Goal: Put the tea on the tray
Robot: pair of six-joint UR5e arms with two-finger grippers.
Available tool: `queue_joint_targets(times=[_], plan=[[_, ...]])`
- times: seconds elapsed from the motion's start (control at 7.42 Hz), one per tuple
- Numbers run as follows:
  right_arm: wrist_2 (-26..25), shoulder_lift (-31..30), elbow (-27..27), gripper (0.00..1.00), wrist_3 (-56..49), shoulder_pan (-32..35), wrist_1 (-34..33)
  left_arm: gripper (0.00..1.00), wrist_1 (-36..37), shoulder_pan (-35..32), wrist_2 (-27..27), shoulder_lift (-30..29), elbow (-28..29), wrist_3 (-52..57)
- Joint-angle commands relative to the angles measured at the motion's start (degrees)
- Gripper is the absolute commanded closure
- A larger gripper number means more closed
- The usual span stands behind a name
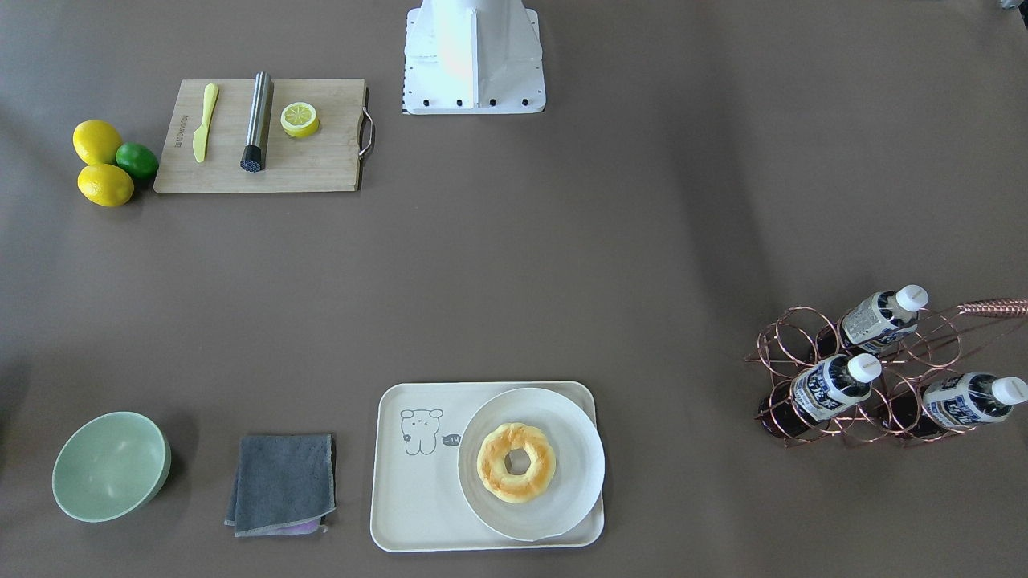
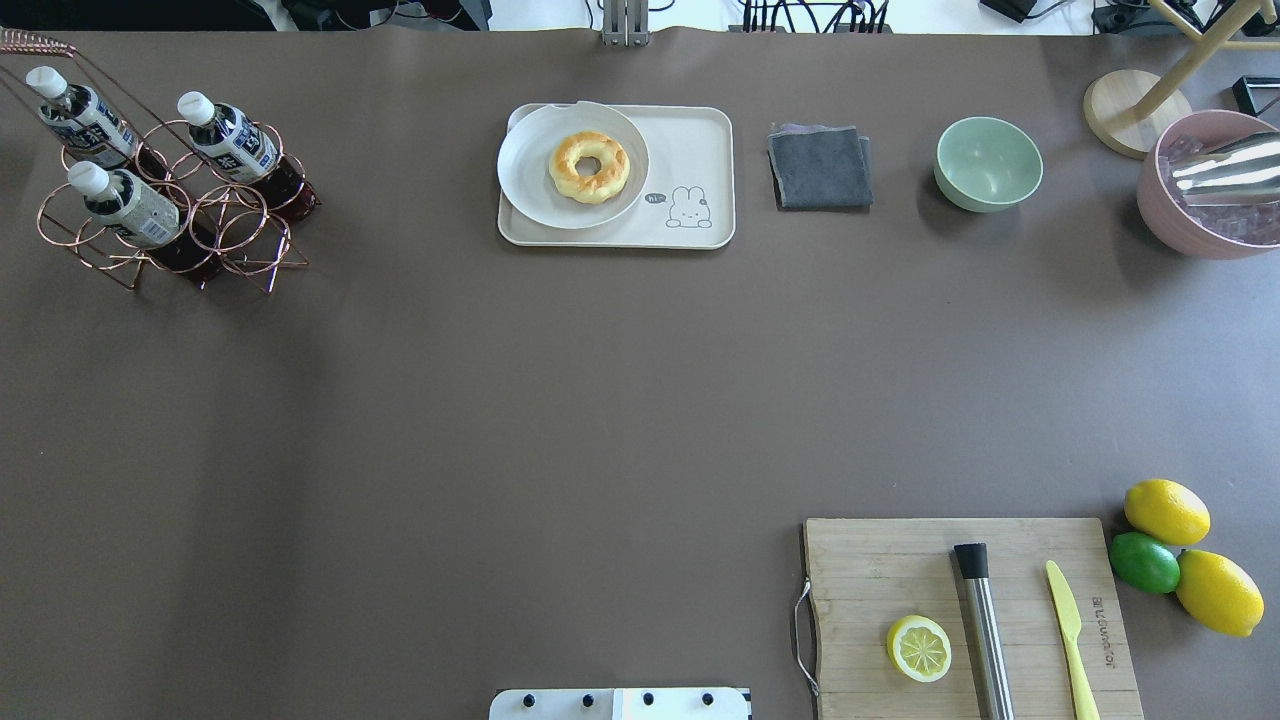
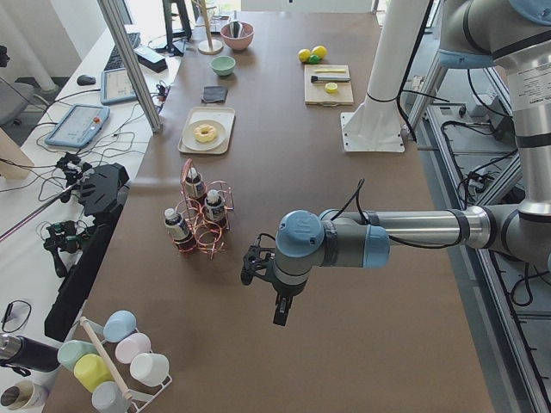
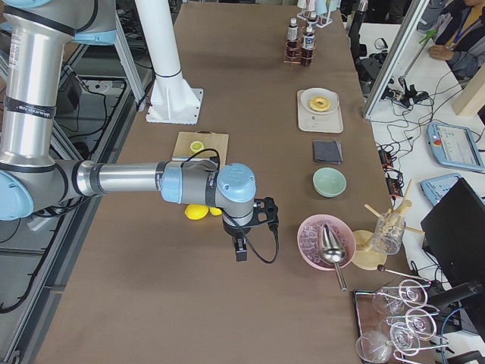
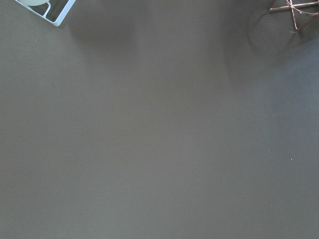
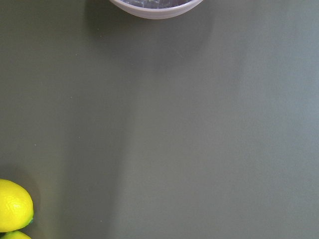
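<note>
Copper-wired, noted a rack (image 1: 992, 307) at the table's (image 2: 500, 400) far left corner cradling the tea (image 2: 238, 140), apart from the tray (image 2: 692, 150) at mid far edge. Could not tell left pincer (image 3: 281, 311) or right pincer (image 4: 240, 250) spread from pressed together.

Seeing three tea bottles (image 2: 232, 140) slotted in copper wire rack (image 2: 238, 215), far-left tabletop (image 2: 600, 400); well apart from cream tray (image 2: 700, 150) carrying plate (image 2: 530, 170) with doughnut (image 2: 615, 170).
</note>
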Motion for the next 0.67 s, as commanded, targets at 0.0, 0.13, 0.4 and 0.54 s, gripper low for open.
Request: queue_joint_targets(times=[0.0,0.13,0.4,0.54], plan=[[0.04,-0.09,-0.03,0.00,0.09,0.00,0.09,0.03,-1.03,0.95,0.17,0.06,0.17,-0.39],[0.04,-0.09,-0.03,0.00,0.09,-0.09,0.09,0.03,-1.04,0.95,0.17,0.15,0.25,-0.39],[0.04,0.00,-0.11,0.00,0.61,-0.18,0.09,0.03,-1.04,0.95,0.00,0.15,0.34,-0.39],[0.39,0.00,-0.03,0.00,0.70,-0.18,0.17,0.03,-1.12,0.95,0.00,0.15,0.34,-0.48]])
